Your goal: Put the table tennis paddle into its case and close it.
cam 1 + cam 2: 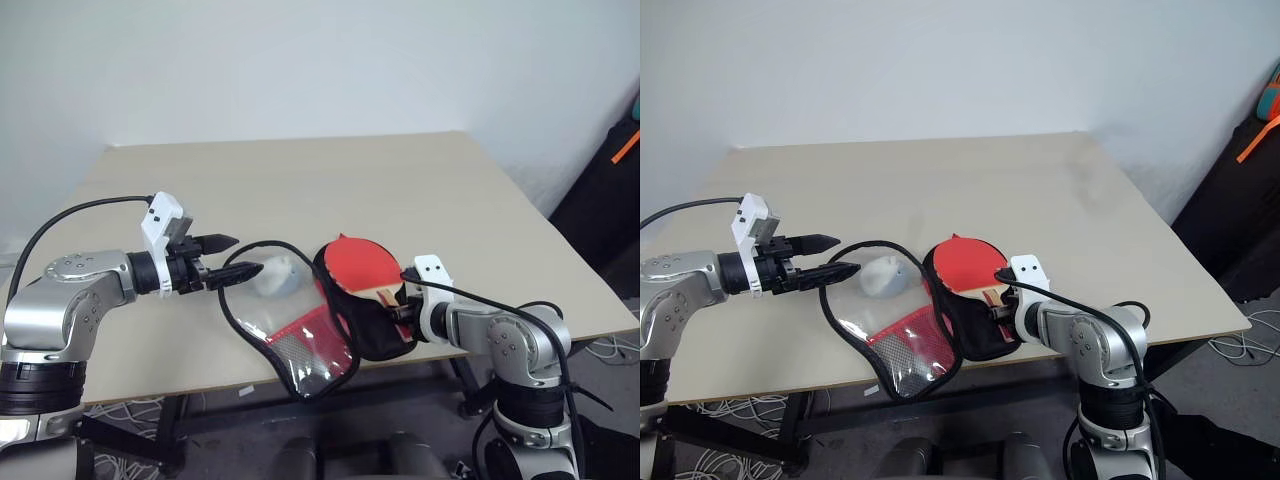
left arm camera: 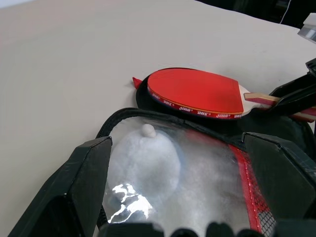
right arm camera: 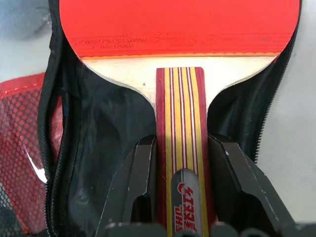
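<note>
The table tennis paddle (image 1: 358, 266) lies red face up on the black-lined half of the open case (image 1: 378, 335), near the table's front edge. My right gripper (image 3: 181, 144) is shut on the paddle's striped wooden handle (image 3: 180, 108), one finger on each side. The case's other half, a flap with a clear panel and red mesh (image 1: 300, 345), spreads to the left and reaches past the table's edge. My left gripper (image 1: 248, 254) stands open just left of that flap's black rim. Its fingers (image 2: 86, 182) hang well above the table with nothing between them.
A whitish round thing (image 2: 144, 160) shows through the clear panel. The beige table (image 1: 400, 180) stretches bare behind the case. A black object with an orange strap (image 1: 612, 185) stands on the floor to the right. Cables lie under the table.
</note>
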Controlling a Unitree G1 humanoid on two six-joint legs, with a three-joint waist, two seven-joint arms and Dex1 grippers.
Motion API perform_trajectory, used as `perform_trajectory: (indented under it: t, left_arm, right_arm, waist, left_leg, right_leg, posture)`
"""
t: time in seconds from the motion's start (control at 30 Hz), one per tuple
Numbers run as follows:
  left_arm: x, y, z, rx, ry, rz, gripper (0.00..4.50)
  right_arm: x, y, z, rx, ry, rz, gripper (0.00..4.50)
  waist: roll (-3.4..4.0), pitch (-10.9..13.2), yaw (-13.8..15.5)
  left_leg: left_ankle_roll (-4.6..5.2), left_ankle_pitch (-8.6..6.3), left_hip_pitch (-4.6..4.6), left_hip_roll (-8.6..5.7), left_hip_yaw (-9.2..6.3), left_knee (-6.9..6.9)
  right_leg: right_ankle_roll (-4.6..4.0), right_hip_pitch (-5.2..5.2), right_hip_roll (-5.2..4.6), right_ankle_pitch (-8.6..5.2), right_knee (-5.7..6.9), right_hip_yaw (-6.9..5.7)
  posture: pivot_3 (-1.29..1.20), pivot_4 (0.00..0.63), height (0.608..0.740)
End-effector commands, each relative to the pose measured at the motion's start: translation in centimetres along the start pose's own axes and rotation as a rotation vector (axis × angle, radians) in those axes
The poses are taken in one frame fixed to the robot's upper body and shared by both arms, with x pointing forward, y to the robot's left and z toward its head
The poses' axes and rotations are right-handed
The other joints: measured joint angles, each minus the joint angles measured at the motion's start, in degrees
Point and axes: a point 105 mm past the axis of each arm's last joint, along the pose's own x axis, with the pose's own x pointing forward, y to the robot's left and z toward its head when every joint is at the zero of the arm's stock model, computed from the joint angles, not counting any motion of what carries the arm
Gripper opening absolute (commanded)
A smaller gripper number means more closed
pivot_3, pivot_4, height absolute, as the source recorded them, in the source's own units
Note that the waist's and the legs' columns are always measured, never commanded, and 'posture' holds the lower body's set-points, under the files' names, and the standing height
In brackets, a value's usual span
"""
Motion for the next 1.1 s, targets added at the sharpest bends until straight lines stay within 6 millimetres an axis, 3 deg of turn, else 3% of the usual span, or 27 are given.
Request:
perform_trajectory:
  t: [0.03, 0.83, 0.97, 1.1]
  left_arm:
    - [-0.5, 0.0, 1.1, 0.040, -0.018, 0.007, 4.50]
    - [-0.6, 0.3, 1.2, 0.037, -0.024, 0.023, 4.50]
    - [-0.5, 0.3, 1.3, 0.039, -0.028, 0.020, 4.50]
    - [-0.4, 0.5, 1.4, 0.041, -0.030, 0.019, 4.50]
  right_arm:
    - [-0.4, 0.2, 0.9, -0.005, -0.042, -0.019, 1.14]
    - [0.8, 1.2, 1.2, -0.005, -0.011, -0.044, 1.14]
    - [0.6, 1.5, 1.2, -0.029, -0.015, -0.031, 2.52]
    - [-0.3, 1.8, 2.6, -0.044, -0.068, 0.013, 3.92]
  waist:
    - [0.00, 0.0, 0.0]
    - [0.01, 0.0, -0.1]
    - [0.01, 0.0, -0.1]
    - [0.02, 0.0, -0.1]
  left_leg:
    - [0.00, 0.00, 0.00, 0.01, 0.00, -0.01]
    - [-0.01, 0.00, 0.01, 0.03, -0.02, -0.03]
    - [-0.01, 0.00, 0.01, 0.03, -0.01, -0.03]
    - [0.00, 0.00, 0.01, 0.03, -0.01, -0.04]
  right_leg:
    - [0.00, -0.01, 0.00, 0.00, 0.00, 0.00]
    - [-0.04, -0.01, 0.00, -0.02, -0.02, -0.01]
    - [-0.04, -0.02, 0.00, -0.02, -0.03, -0.01]
    - [-0.09, -0.01, 0.00, -0.05, -0.04, -0.01]
  posture:
    - [0.00, 0.000, 0.740]
    - [0.00, 0.000, 0.740]
    - [0.00, 0.000, 0.740]
    - [0.00, 0.000, 0.740]
